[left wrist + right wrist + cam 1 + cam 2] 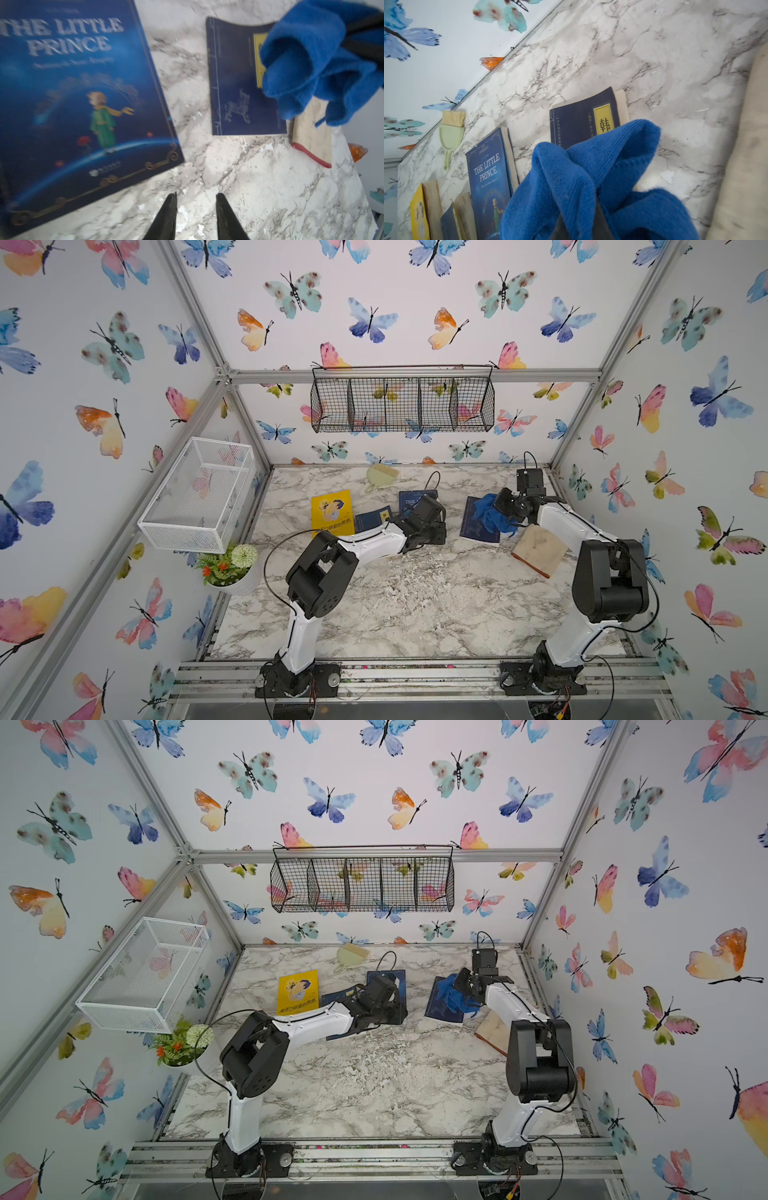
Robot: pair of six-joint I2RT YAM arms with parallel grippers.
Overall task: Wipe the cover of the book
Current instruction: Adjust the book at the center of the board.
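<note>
Navy book (478, 536), flat on bench (415, 605); blue cloth (490, 512) over it, clenched in right jaws; left jaws released, nearby.

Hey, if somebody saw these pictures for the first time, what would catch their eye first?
The bright blue cloth, bunched in the shut right gripper over a navy book at the right side of the marble table, stands out most. Next comes the Little Prince book mid-table, beside the open, empty left gripper, and the yellow book further left. Watercolour butterfly wallpaper surrounds it all.
</note>
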